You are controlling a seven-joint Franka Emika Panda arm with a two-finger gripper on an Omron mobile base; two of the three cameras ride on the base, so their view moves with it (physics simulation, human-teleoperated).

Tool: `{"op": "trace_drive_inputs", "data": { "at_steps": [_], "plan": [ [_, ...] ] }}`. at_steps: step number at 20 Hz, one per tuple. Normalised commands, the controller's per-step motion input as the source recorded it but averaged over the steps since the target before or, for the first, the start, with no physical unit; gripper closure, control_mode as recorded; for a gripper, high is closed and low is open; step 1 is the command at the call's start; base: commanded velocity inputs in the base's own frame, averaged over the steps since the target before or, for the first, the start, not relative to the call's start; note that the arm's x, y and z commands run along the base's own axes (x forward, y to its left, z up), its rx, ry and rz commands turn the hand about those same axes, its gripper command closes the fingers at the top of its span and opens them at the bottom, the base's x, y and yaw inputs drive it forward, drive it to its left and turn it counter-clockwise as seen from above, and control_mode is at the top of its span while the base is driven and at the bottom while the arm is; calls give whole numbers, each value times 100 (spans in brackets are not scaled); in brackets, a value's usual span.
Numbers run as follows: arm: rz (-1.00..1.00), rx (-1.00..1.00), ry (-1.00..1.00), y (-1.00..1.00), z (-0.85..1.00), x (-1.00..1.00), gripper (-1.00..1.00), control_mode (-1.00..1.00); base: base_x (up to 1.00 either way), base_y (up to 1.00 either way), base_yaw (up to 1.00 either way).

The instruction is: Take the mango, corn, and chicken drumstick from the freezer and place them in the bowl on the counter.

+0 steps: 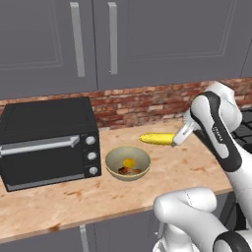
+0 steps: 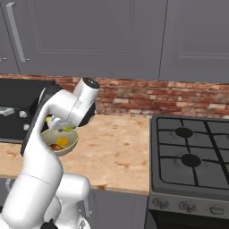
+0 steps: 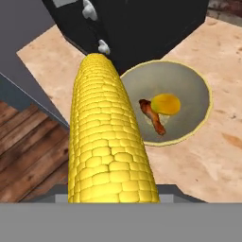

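The gripper (image 1: 178, 138) is pinching the corn (image 1: 156, 139) by one end, and the cob sticks out level above the counter (image 1: 88, 197), just past the far right rim of the bowl (image 1: 112, 158) and not over its hollow. In the hand view the corn (image 3: 109, 142) runs up the middle and covers the fingertips, so the grip itself is hidden there. The bowl (image 3: 194, 82) holds the mango (image 3: 166, 104) and the chicken drumstick (image 3: 152, 116), which touch each other near its middle. The toaster oven (image 1: 47, 140) stands just left of the bowl, its knobs close to the rim. Bare counter lies in front of the bowl and to its right, up to the stove (image 2: 192, 156) at the counter's edge. In the right base view the arm covers the left part of the bowl (image 2: 67, 145), and only bits of the corn can be made out there.
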Motion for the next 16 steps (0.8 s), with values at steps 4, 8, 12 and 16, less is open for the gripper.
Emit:
{"op": "trace_drive_inputs", "data": {
  "at_steps": [4,8,12,16],
  "plan": [
    [6,-7,11,20,-29,58,100,-100,0,0,0],
    [7,-9,0,20,-74,32,100,-100,0,0,0],
    [4,-9,0,30,-68,19,100,-100,0,0,0],
    [-1,-7,-8,40,-26,2,100,-100,0,0,0]
  ]
}}
